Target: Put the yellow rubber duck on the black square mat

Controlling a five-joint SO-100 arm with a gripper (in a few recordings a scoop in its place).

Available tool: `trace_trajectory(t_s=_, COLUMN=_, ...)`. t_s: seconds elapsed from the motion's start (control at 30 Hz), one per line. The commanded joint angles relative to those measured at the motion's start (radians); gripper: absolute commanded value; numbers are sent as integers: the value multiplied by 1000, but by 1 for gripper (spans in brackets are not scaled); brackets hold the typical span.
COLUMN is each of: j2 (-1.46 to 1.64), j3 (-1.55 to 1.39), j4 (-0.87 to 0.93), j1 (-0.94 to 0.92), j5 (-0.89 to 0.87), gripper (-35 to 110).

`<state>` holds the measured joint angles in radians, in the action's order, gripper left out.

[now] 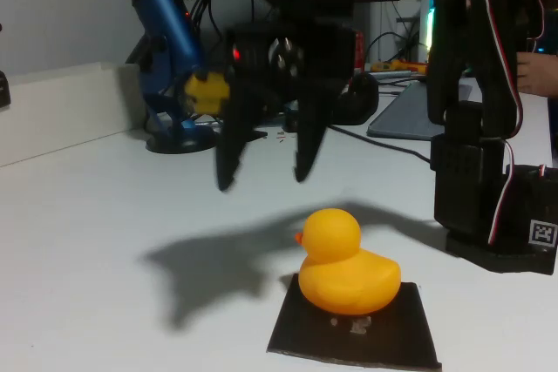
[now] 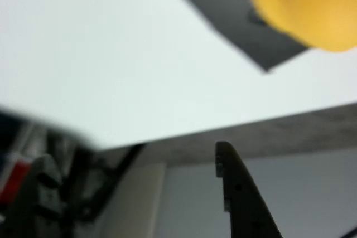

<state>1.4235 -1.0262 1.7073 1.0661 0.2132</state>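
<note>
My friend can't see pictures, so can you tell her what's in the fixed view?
A yellow rubber duck sits on a black square mat on a white table. The robot's black gripper hangs open above it, holding nothing. A blue microphone stands behind.

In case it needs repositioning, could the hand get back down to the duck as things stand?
Probably yes: the hand hangs open above the yellow rubber duck, which sits on the black square mat, with nothing between them.
</note>
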Motion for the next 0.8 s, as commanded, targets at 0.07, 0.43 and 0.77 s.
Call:
trace_trajectory(t_s=0.07, j2=28, j3=186, j4=9, j1=-156, j5=21, gripper=32)
trace_trajectory(t_s=0.43, j2=28, j3=477, j4=15, j1=-678, j5=17, gripper=32)
trace_trajectory(t_s=0.77, j2=28, j3=588, j4=17, j1=-1169, j5=3, gripper=31)
